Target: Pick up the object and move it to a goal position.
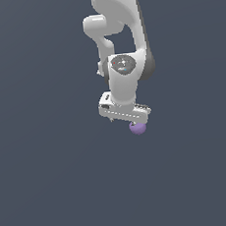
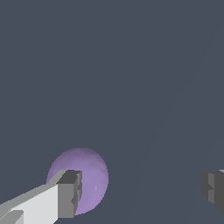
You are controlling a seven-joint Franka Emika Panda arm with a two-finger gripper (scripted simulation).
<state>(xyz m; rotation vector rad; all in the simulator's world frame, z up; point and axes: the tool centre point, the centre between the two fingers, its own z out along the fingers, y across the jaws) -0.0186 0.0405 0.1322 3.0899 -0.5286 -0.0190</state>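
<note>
Purple ball (image 2: pixel 83 177) sits off-centre by one finger of the wide-open, empty gripper (image 2: pixel 140 188), seen in both views

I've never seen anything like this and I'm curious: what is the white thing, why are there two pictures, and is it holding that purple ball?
These are computer-simulated pictures of one white robot arm. The exterior view comes from a camera off the arm and shows the arm reaching down, ending in its hand. Just below the hand sits a small light-purple ball against a plain dark grey surface. The wrist view comes from a camera mounted on the arm's wrist, looking past the hand's two fingers. There the fingers stand wide apart, with the ball beside one of them and the other well away from it. So the hand is open and nothing is held yet.
</note>
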